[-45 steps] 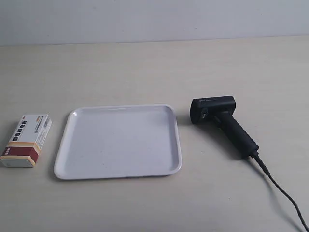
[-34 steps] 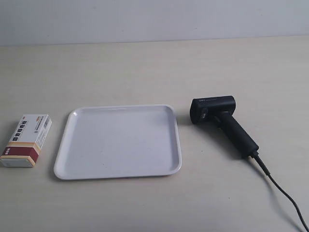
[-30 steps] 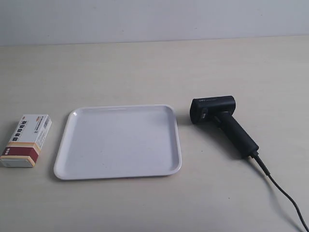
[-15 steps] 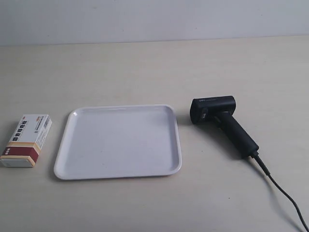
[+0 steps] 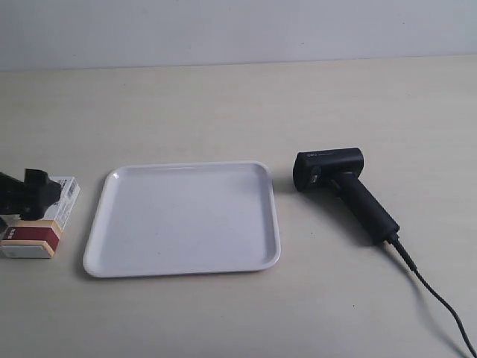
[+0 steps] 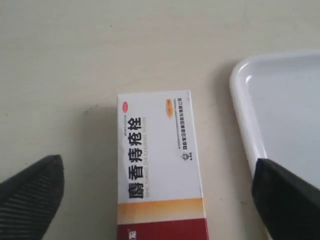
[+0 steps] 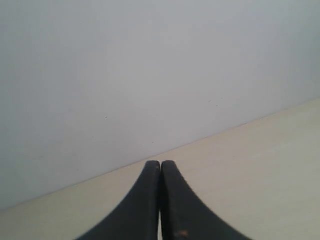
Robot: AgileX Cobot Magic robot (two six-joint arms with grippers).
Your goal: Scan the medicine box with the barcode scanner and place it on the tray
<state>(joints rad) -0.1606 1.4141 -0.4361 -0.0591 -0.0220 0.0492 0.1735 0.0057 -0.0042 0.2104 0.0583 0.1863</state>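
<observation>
The medicine box (image 5: 65,200) lies flat on the table, just left of the tray (image 5: 179,165). In the left wrist view the medicine box (image 6: 157,165) shows its white face, Chinese lettering and orange and dark red bands. My left gripper (image 6: 160,200) is open wide, one finger (image 6: 31,195) on each side of the box and apart from it. A black part of this gripper (image 5: 30,195) covers the box's far-left part. The barcode scanner (image 5: 343,190) lies on its side right of the tray. My right gripper (image 7: 160,166) is shut on nothing, facing the wall.
The scanner's black cable (image 5: 432,294) runs off toward the lower right corner. The tray's rim (image 6: 245,115) lies close to one finger of the left gripper. A pale wall (image 5: 238,30) stands behind the table.
My left gripper has come into the exterior view from the left edge and now hangs over the medicine box. Box, tray and scanner have not moved.
</observation>
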